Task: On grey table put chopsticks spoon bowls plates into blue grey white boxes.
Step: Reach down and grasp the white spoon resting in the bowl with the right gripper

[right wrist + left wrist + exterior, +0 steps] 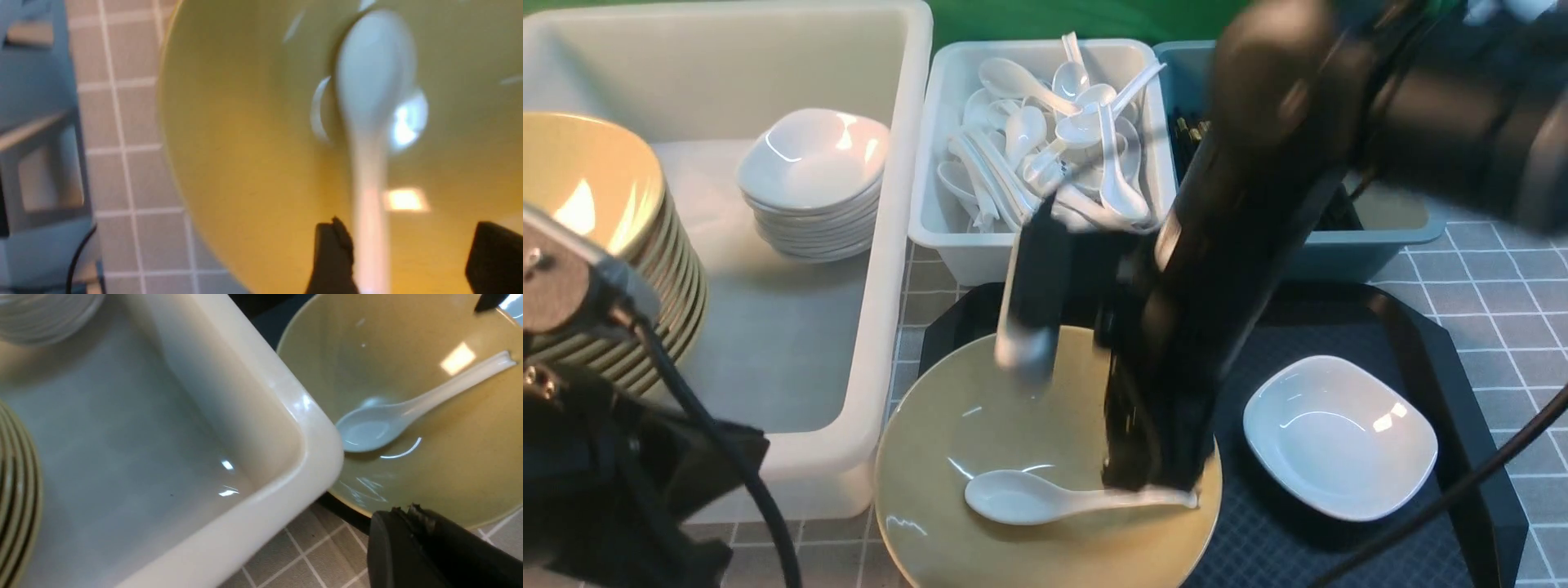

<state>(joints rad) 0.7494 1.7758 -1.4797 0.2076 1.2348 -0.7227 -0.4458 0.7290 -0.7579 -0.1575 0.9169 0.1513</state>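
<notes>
Bowl (947,425): on the black tray (1445,359), just beside the white tub (882,286).
Spoon (1045,496): lying inside the bowl, scoop toward the robot's left, handle end under the right arm.
Right end effector (412,261): above the bowl, fingers spread wide on either side of the spoon's handle, not closed on it.
Left end effector (408,522): closed, holding nothing, above the bench (1503,278) by the tub's near corner.
Plate (1339,437): on the tray, right of the bowl, apart from it.
White tub contents: stacked bowls (596,188), stacked plates (813,163).
Grey-white box (947,245): heap of spoons (1054,131).
Teal-blue box (1339,253): chopsticks (1188,131), mostly hidden behind the right arm.
</notes>
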